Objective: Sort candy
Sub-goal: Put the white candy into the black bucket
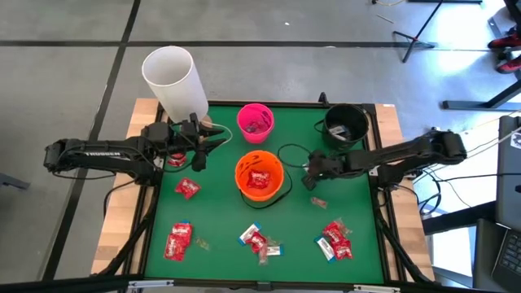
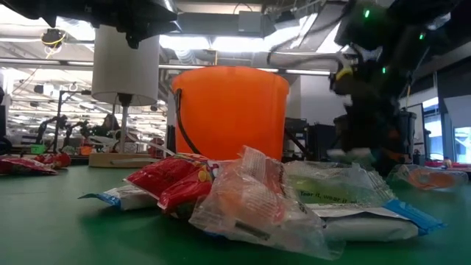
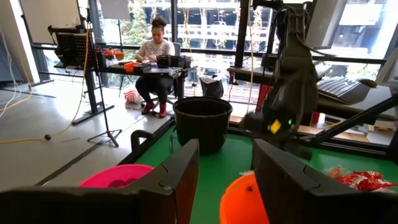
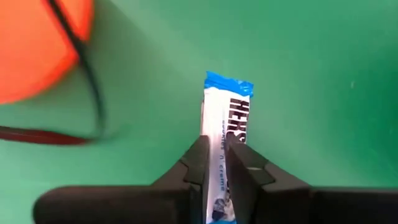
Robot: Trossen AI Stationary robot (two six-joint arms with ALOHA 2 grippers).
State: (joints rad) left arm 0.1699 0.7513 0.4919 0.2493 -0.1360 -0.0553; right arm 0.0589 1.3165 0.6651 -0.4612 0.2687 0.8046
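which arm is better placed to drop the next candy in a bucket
Right. The right gripper is shut on a white-and-blue candy bar, beside the orange bucket. The left gripper is open and empty, at the table's left edge.

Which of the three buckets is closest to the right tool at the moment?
The orange bucket: it sits just beside the right tool, which is shut on a white-and-blue candy bar. The black bucket is farther, the pink bucket farthest.
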